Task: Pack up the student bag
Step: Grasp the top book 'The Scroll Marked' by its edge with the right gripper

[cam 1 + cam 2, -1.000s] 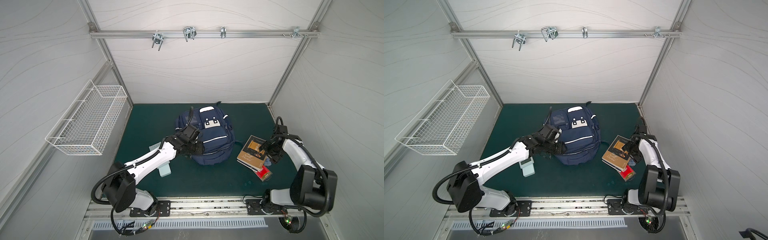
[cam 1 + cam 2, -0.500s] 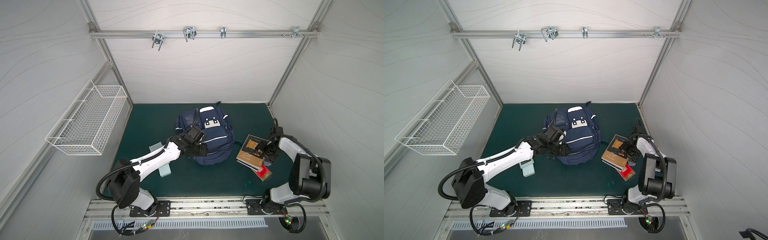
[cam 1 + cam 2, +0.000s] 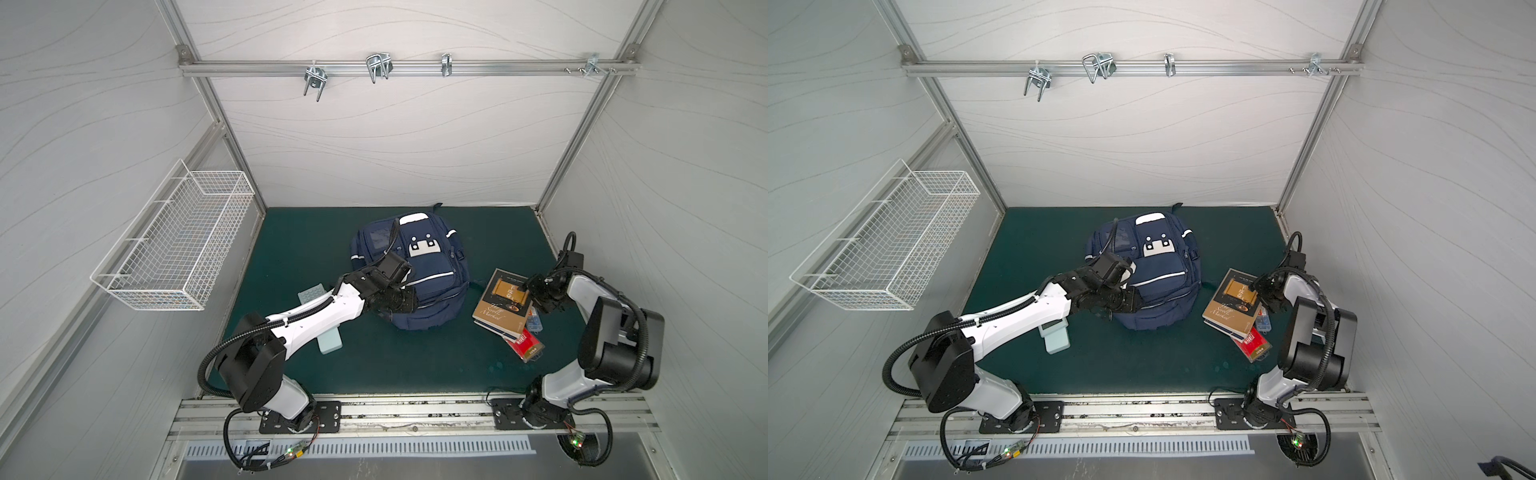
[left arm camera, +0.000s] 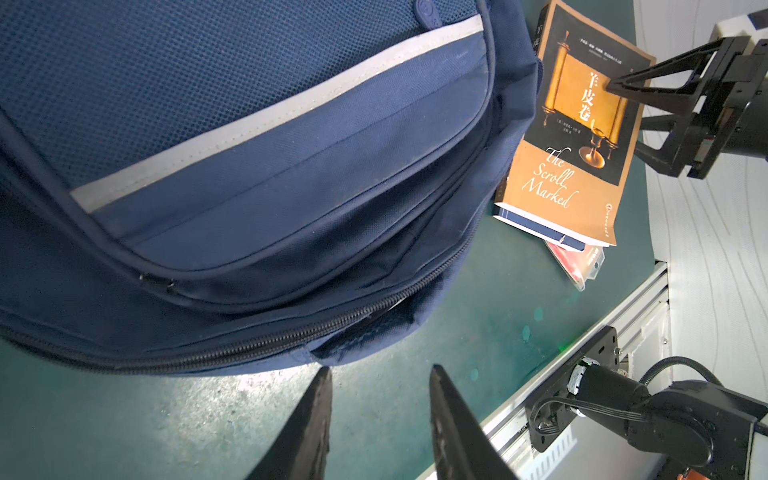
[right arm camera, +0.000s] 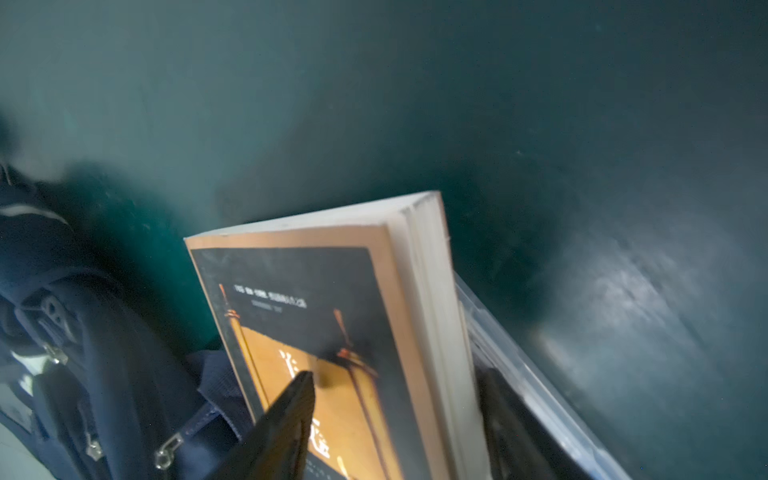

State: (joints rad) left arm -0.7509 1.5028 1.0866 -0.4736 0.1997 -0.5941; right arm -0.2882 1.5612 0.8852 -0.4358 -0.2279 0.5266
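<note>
The bag [image 3: 432, 286] lies on the mat [image 3: 374, 365] just ahead of the left gripper [image 4: 380, 370], its zip [image 4: 291, 336] running crosswise in front of it; that arm is the nearer; its jaws stand part open, empty, touching nothing; the right gripper [image 5: 397, 374] straddles the page edge of the book [image 3: 505, 301], one finger [image 5: 291, 399] on the cover, the bag beyond the book's far side; whether it clamps, I cannot tell.

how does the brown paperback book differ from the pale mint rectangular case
The brown paperback book tops a stack right of the navy backpack; the pale mint case lies alone left of it, partly under the left arm. The right gripper straddles the book's edge; no gripper is at the case. The book looks wider than the case. Both are outside the backpack.
</note>
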